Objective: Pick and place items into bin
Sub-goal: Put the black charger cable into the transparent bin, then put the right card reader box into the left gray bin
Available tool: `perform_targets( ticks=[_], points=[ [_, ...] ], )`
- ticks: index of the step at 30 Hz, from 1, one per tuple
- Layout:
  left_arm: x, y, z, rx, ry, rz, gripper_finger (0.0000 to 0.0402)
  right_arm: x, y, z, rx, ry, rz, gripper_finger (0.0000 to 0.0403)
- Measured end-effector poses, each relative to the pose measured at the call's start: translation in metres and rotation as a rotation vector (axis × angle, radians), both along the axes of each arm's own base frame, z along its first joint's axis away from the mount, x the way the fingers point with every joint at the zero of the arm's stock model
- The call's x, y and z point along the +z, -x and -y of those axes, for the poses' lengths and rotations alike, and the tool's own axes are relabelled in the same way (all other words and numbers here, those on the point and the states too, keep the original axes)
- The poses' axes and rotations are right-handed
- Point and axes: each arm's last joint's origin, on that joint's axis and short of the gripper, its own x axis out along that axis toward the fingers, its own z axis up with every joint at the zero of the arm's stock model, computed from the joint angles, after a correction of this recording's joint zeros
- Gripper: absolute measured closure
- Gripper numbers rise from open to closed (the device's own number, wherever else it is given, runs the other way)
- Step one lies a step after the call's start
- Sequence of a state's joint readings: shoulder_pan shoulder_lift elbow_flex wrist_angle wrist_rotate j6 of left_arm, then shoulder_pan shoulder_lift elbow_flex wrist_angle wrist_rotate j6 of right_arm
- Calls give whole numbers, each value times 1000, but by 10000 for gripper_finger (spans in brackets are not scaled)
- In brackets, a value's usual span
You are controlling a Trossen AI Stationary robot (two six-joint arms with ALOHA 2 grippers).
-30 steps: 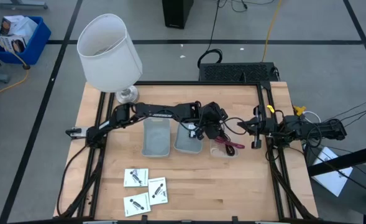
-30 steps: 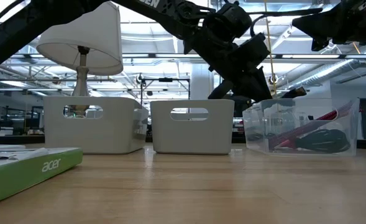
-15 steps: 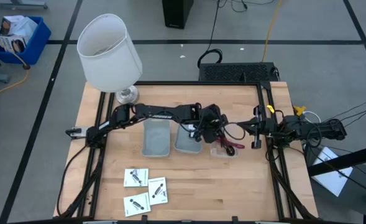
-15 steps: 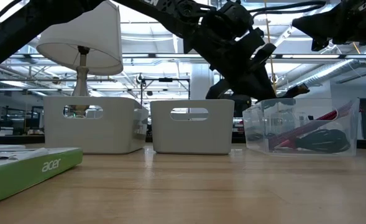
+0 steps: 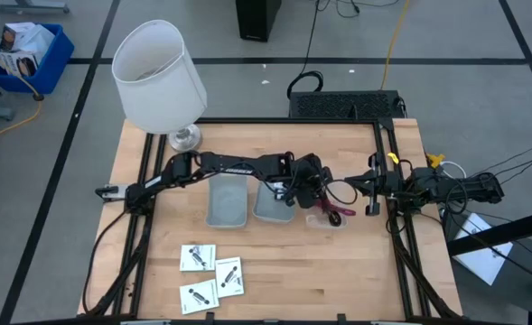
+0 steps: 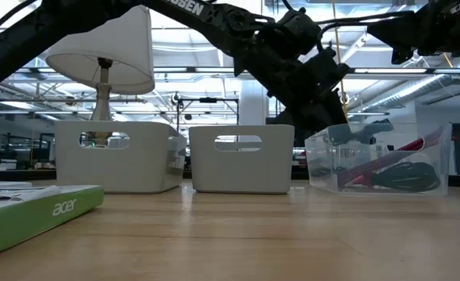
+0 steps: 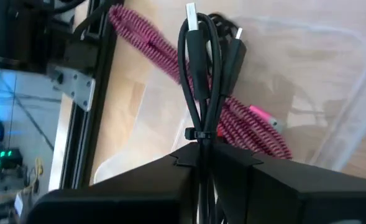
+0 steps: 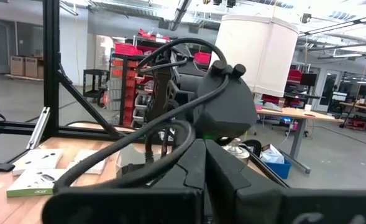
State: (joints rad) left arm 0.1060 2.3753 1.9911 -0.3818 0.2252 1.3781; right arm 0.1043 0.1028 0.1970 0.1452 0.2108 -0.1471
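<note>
This is a robotics lab or workshop set in a large industrial hall. A wooden desk [image 5: 266, 262] in a black metal frame stands on a grey concrete floor [image 5: 58, 208] marked with dark tape lines, and cables [image 5: 392, 41] trail across that floor to black equipment [image 5: 345, 104] behind the desk. Beyond it the room shows a high ceiling with exposed beams and strip lights [image 6: 206, 74], shelving stacked with red bins [image 8: 130, 62], other work tables [image 8: 294, 115] and a blue bin [image 5: 26, 54] of boxed parts on the floor.
</note>
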Motion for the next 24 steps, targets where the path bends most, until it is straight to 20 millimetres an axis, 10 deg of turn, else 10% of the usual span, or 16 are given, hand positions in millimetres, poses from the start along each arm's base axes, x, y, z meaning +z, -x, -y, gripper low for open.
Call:
perform_targets(
  ticks=[18,24],
  points=[
    [9,1,0,207,0,0,259,0,0,0,-7,36,-5,403],
    [69,30,37,175,25,-56,296,-3,-1,0,-7,59,-36,403]
  ],
)
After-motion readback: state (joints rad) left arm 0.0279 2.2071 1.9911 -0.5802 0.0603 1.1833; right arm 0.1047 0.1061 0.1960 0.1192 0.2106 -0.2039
